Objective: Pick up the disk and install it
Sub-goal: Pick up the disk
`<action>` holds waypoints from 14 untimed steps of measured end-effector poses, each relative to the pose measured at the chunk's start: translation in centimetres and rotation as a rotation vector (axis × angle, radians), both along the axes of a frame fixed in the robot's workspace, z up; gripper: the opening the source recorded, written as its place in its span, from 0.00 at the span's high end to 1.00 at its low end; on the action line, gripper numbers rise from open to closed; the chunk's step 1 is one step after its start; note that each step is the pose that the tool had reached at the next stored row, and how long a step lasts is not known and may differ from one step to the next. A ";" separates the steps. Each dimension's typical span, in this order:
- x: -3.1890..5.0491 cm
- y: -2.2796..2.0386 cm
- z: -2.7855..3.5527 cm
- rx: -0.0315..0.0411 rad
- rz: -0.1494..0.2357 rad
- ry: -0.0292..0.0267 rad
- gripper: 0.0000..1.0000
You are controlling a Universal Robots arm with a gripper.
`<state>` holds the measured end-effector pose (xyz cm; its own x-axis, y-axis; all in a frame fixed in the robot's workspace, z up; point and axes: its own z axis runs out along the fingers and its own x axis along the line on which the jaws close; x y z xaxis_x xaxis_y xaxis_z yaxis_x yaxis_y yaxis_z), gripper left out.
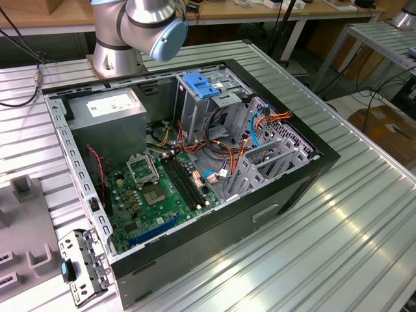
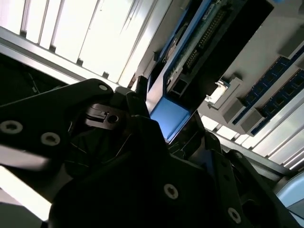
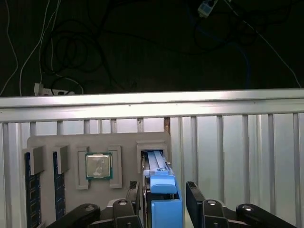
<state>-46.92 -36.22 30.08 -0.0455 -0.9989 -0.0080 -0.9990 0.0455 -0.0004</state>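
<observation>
The disk point(image 3: 163, 199), with blue plastic rails, stands on edge in a slot of a grey holder tray point(image 3: 52, 142). In the first wrist view my gripper point(image 3: 164, 190) straddles it, one dark finger point(image 3: 194, 197) on each side and a thin gap showing at one side. The jaws are part shut around the disk. In the second wrist view the disk's blue end point(image 2: 166, 116) and its connector edge point(image 2: 199, 47) lie between the black fingers of the gripper point(image 2: 164, 121). In the exterior view the open computer case point(image 1: 195, 162) lies on the table, with the arm's base point(image 1: 130, 32) behind it.
The tray also holds a processor chip point(image 3: 98, 166) and memory sticks point(image 3: 31, 190). Inside the case are a green motherboard point(image 1: 156, 188), a grey power-supply box point(image 1: 107, 107), a metal cage with a blue top point(image 1: 201, 84) and loose cables point(image 1: 260, 123). A metal bracket point(image 1: 81, 266) lies beside the case.
</observation>
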 end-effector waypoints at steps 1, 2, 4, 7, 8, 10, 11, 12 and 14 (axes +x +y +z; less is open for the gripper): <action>0.00 0.00 -0.05 0.0000 -0.001 0.0000 0.49; 0.00 0.00 -0.08 0.0001 -0.001 -0.0001 0.49; -0.01 0.00 -0.34 0.0000 -0.001 -0.0004 0.49; -0.12 0.01 -0.46 0.0004 -0.001 -0.0010 0.49; -0.15 0.00 -0.49 0.0006 -0.001 -0.0017 0.49; -0.19 0.00 -0.54 0.0006 -0.001 -0.0027 0.49; -0.21 0.00 -0.58 0.0005 -0.001 -0.0033 0.49; -0.22 0.00 -0.60 0.0005 -0.001 -0.0039 0.49; -0.23 0.00 -0.69 0.0004 -0.001 -0.0065 0.49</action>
<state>-47.15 -36.22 29.38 -0.0463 -0.9989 -0.0087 -0.9989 0.0464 -0.0068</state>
